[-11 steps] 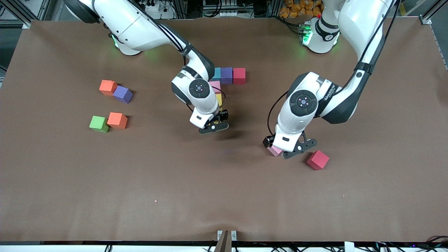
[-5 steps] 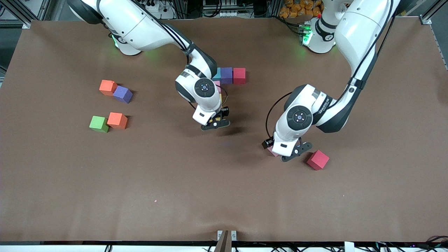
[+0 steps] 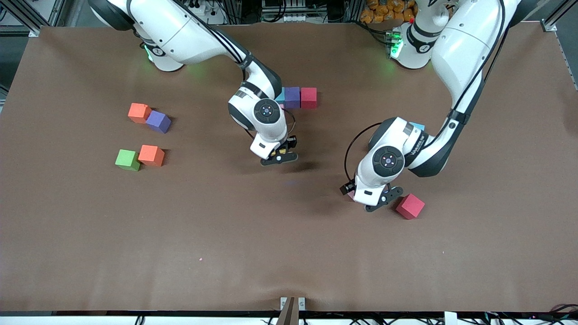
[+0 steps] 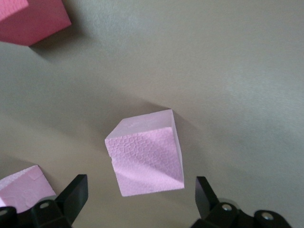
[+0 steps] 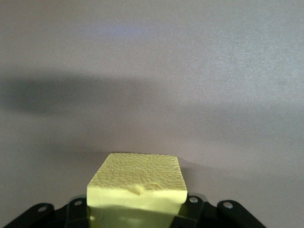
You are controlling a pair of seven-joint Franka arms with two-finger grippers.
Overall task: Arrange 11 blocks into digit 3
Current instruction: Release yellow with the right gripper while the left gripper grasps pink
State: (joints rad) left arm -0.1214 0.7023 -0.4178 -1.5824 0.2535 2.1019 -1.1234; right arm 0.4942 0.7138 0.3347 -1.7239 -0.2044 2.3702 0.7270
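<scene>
A row of a light blue cube (image 3: pixel 280 95), a purple cube (image 3: pixel 292 97) and a red cube (image 3: pixel 309 97) lies near the table's middle; the right arm hides what adjoins it. My right gripper (image 3: pixel 278 156) is shut on a yellow cube (image 5: pixel 137 183) just above the table, nearer the front camera than that row. My left gripper (image 3: pixel 377 199) is open and low over a pink cube (image 4: pixel 145 159), which lies tilted between the fingers (image 4: pixel 71 194). A second pink cube (image 4: pixel 23 188) lies beside it. A red cube (image 3: pixel 410 206) lies close by, also in the left wrist view (image 4: pixel 29 20).
Toward the right arm's end lie an orange cube (image 3: pixel 139 112) touching a purple cube (image 3: pixel 158 121), and a green cube (image 3: pixel 127 160) touching another orange cube (image 3: pixel 151 155). A light blue cube (image 3: pixel 417 126) peeks out by the left arm's forearm.
My left gripper has come down over the pink cube, covering most of it. My right gripper with the yellow cube has shifted slightly toward the row. The light blue cube by the left arm is uncovered.
</scene>
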